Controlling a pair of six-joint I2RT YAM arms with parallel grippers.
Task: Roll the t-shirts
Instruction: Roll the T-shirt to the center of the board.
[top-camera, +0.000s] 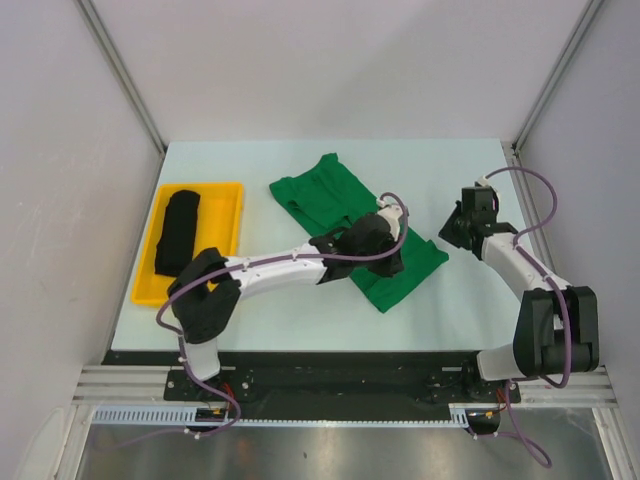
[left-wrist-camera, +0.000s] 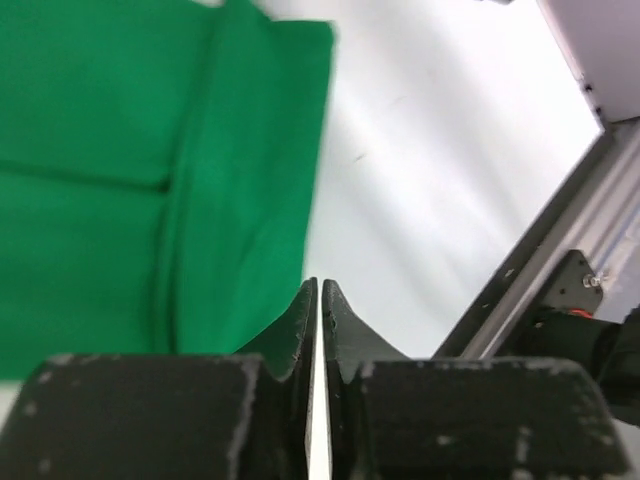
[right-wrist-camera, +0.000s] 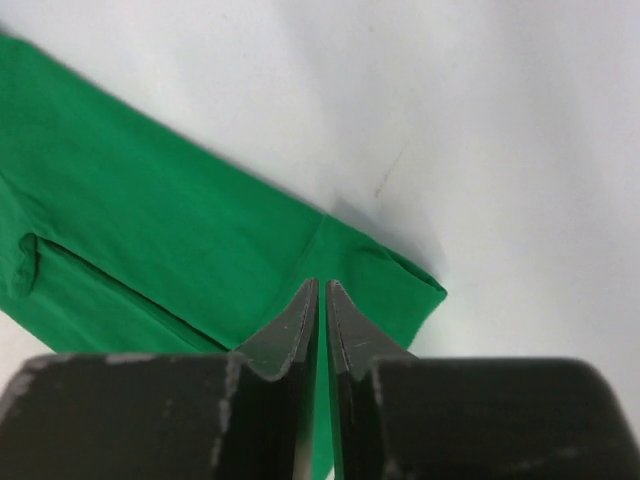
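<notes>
The left gripper (top-camera: 390, 255) has its fingers pressed together, with only a hairline slit between them and nothing seen in it. In its wrist view the tips (left-wrist-camera: 319, 285) sit at the edge of the green shirt (left-wrist-camera: 100, 150), with cloth towards 10 o'clock and bare table (left-wrist-camera: 430, 150) towards 2 o'clock. The right gripper (top-camera: 452, 235) is drawn together in the same way. In its own view the tips (right-wrist-camera: 320, 283) hang over a folded corner of the green shirt (right-wrist-camera: 150, 230); whether they touch the cloth cannot be told.

From above, the green shirt (top-camera: 310, 200) lies flat on the table (top-camera: 450, 300) as a long folded band running from 10 o'clock to 4 o'clock. The left gripper is over its 4 o'clock half and the right gripper is just off its 3 o'clock edge. The black shirt (top-camera: 178, 232), a long roll, lies in the yellow tray (top-camera: 200, 187) at the table's 9 o'clock side, well apart from both grippers.
</notes>
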